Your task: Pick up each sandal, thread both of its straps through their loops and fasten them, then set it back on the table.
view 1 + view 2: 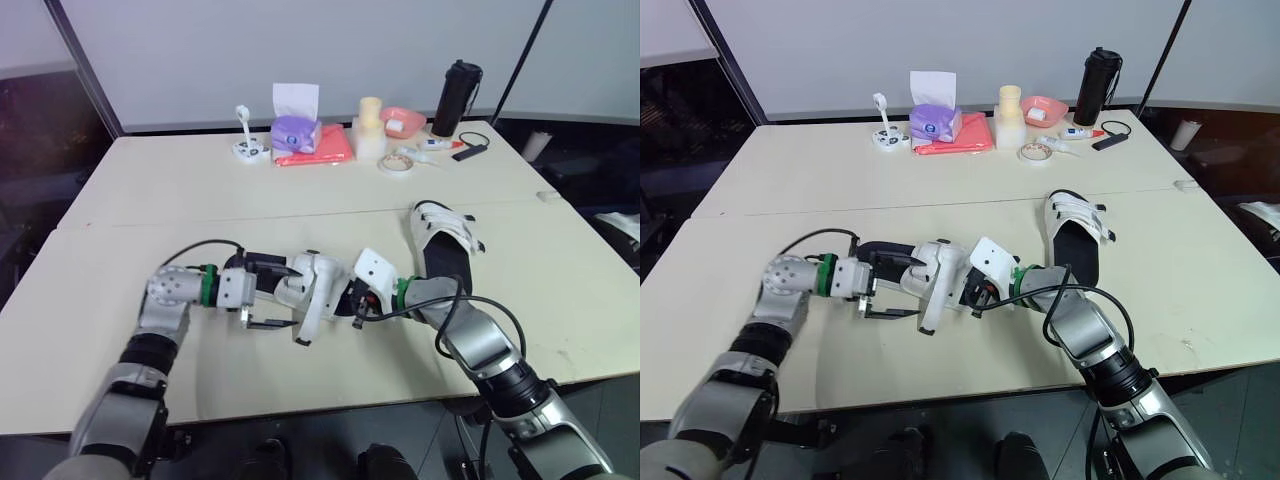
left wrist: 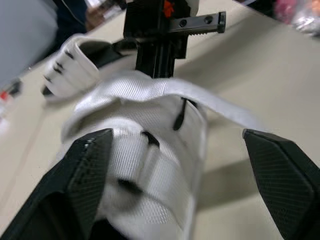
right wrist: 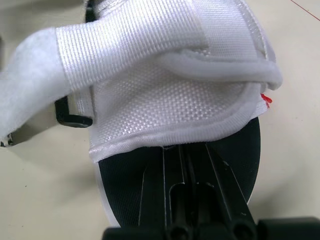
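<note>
White sandal [image 1: 322, 280] between both jaws

Up front over tabletop [image 1: 150, 200], tipped on its side. Pinched at black sole by right jaws; flanked by left jaws, spread wide beside its straps. Farther right, second sandal [image 1: 440, 235] lying flat. Tissue box [image 1: 296, 130] and black bottle [image 1: 456, 98] at back.

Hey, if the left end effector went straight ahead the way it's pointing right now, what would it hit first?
The white sandal. The left end effector is open, with the sandal's strapped upper right between its fingers, so contact would likely come almost at once.
</note>
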You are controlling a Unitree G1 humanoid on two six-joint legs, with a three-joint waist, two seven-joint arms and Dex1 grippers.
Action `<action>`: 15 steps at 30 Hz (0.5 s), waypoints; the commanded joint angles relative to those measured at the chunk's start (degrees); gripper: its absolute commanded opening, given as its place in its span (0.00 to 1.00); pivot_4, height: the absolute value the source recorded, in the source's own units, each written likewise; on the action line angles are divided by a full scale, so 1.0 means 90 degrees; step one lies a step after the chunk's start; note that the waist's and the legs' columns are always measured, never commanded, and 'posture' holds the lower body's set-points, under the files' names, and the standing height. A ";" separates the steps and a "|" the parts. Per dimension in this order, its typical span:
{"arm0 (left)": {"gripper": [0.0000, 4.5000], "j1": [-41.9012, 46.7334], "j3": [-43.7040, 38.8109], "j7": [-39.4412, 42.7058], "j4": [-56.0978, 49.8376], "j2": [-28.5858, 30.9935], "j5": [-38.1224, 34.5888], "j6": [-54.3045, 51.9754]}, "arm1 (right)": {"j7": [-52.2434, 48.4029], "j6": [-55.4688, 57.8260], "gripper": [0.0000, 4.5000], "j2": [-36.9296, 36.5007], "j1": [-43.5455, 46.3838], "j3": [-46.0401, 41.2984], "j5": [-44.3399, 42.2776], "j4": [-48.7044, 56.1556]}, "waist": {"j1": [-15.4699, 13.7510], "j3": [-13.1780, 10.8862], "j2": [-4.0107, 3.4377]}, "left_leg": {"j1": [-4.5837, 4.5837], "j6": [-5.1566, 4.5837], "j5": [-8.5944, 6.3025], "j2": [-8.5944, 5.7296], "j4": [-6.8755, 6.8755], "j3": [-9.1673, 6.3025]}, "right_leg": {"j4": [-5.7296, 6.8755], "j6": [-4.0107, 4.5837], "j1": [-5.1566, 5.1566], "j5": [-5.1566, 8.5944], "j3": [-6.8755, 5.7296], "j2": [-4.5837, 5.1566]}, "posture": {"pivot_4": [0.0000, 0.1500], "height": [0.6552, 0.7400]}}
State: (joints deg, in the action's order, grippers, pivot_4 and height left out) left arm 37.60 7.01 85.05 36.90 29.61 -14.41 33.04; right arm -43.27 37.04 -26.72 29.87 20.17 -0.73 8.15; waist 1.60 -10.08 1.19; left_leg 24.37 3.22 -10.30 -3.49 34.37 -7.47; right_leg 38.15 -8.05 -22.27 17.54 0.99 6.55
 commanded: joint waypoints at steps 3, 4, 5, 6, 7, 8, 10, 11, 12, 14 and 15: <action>0.98 0.0194 -0.0412 -0.0266 -0.0602 0.0451 -0.0522 -0.2189 | -0.0064 -0.0019 0.00 0.0014 0.0046 0.0079 0.0019 -0.0035 | 0.0022 0.0000 0.0000 | 0.0000 0.0000 0.0000 0.0000 0.0001 -0.0002 | 0.0000 0.0000 0.0002 0.0000 -0.0001 0.0000 | 1.00 1.00; 0.98 0.0232 -0.0444 -0.0301 -0.0657 0.0504 -0.0572 -0.2553 | -0.0062 -0.0021 0.00 0.0018 0.0049 0.0080 0.0020 -0.0039 | 0.0028 0.0000 0.0000 | 0.0000 0.0000 0.0000 0.0000 0.0001 -0.0003 | 0.0000 0.0000 0.0002 0.0000 -0.0002 0.0000 | 1.00 1.00; 0.98 0.0277 -0.0465 -0.0376 -0.0661 0.0531 -0.0556 -0.2806 | -0.0063 -0.0028 0.00 0.0015 0.0051 0.0075 0.0020 -0.0050 | 0.0037 0.0000 0.0000 | 0.0000 0.0000 0.0000 0.0000 0.0001 -0.0003 | 0.0000 0.0000 0.0002 0.0000 -0.0002 0.0000 | 1.00 1.00; 0.98 0.0297 -0.0447 -0.0395 -0.0670 0.0566 -0.0519 -0.3035 | -0.0063 -0.0034 0.00 0.0014 0.0053 0.0070 0.0021 -0.0057 | 0.0045 0.0000 0.0000 | 0.0000 0.0000 0.0000 0.0000 0.0000 -0.0003 | 0.0000 0.0000 0.0002 0.0000 -0.0003 0.0000 | 1.00 1.00; 0.98 0.0301 -0.0429 -0.0371 -0.0670 0.0590 -0.0492 -0.3162 | -0.0063 -0.0037 0.00 0.0014 0.0055 0.0065 0.0021 -0.0061 | 0.0058 0.0000 0.0000 | 0.0000 0.0000 0.0000 0.0000 0.0000 -0.0003 | 0.0000 0.0000 0.0002 0.0000 -0.0003 0.0000 | 1.00 1.00; 0.98 0.0294 -0.0395 -0.0346 -0.0658 0.0597 -0.0445 -0.3272 | -0.0061 -0.0040 0.00 0.0014 0.0055 0.0060 0.0020 -0.0066 | 0.0073 0.0000 0.0000 | 0.0000 0.0000 0.0000 0.0000 0.0000 -0.0003 | 0.0000 0.0000 0.0002 0.0000 -0.0003 0.0000 | 1.00 1.00; 0.98 0.0265 -0.0360 -0.0273 -0.0657 0.0549 -0.0431 -0.3411 | -0.0059 -0.0042 0.00 0.0015 0.0054 0.0057 0.0025 -0.0067 | 0.0087 0.0000 0.0000 | 0.0000 0.0000 0.0000 0.0000 -0.0001 -0.0002 | 0.0000 0.0000 0.0001 0.0000 -0.0003 0.0000 | 1.00 1.00; 0.98 0.0272 -0.0349 -0.0339 -0.0625 0.0479 -0.0399 -0.3455 | -0.0059 -0.0040 0.00 0.0015 0.0053 0.0052 0.0026 -0.0066 | 0.0089 0.0000 0.0000 | 0.0000 0.0000 0.0000 0.0000 -0.0001 -0.0002 | 0.0000 0.0000 0.0001 0.0000 -0.0003 0.0000 | 1.00 1.00; 0.98 0.0267 -0.0329 -0.0355 -0.0613 0.0427 -0.0375 -0.3483 | -0.0058 -0.0033 0.00 0.0017 0.0053 0.0048 0.0027 -0.0062 | 0.0086 0.0000 0.0000 | 0.0001 0.0000 0.0000 0.0000 -0.0001 -0.0002 | 0.0000 0.0000 0.0001 0.0000 -0.0003 0.0000 | 1.00 1.00; 0.98 0.0250 -0.0241 -0.0367 -0.0573 0.0319 -0.0312 -0.3632 | -0.0056 -0.0026 0.00 0.0011 0.0044 0.0040 0.0029 -0.0055 | 0.0082 0.0000 0.0000 | 0.0001 0.0000 0.0000 0.0000 -0.0001 -0.0002 | -0.0001 0.0000 0.0002 0.0000 -0.0003 0.0000 | 1.00 1.00; 0.98 0.0242 -0.0196 -0.0345 -0.0556 0.0281 -0.0278 -0.3733 | -0.0055 -0.0023 0.00 0.0009 0.0038 0.0037 0.0029 -0.0051 | 0.0083 0.0000 0.0000 | 0.0001 0.0000 0.0000 0.0000 -0.0001 -0.0002 | -0.0001 0.0000 0.0002 0.0000 -0.0003 0.0000 | 1.00 1.00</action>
State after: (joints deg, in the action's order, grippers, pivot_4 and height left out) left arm 39.39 4.96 81.99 32.51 32.29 -17.26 0.65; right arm -43.51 36.37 -26.40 30.03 20.28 -0.70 7.58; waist 2.35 -10.08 1.19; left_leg 24.37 3.22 -10.30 -3.50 34.36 -7.48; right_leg 38.15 -8.05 -22.26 17.54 0.97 6.55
